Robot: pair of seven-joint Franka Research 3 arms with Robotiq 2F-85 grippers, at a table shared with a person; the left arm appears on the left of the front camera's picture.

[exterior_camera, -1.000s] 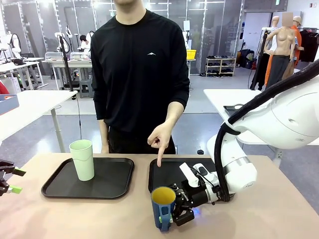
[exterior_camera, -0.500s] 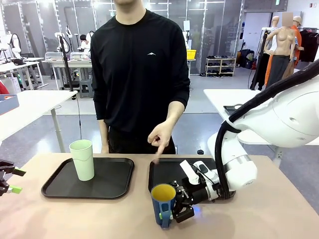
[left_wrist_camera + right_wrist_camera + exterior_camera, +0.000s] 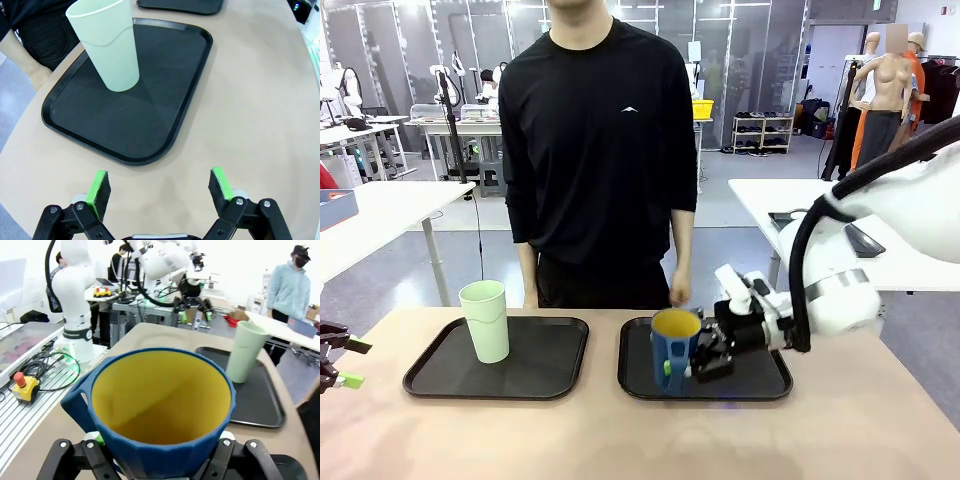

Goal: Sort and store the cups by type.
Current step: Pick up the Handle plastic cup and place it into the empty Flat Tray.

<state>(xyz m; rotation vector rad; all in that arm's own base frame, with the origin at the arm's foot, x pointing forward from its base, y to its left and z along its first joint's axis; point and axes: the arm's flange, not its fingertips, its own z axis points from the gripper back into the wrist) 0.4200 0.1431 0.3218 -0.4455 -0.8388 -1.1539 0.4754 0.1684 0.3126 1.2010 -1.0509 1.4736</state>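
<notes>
a grey floor (image 3: pixel 740 215) is seen behind, with white worktables (image 3: pixel 380 215), a shoe rack (image 3: pixel 762 132) and glass partitions (image 3: pixel 740 40).

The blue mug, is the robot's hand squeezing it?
Touching. In the right wrist view the right gripper has its green-padded fingers pressed against both sides of the blue mug, with no gap.
</notes>
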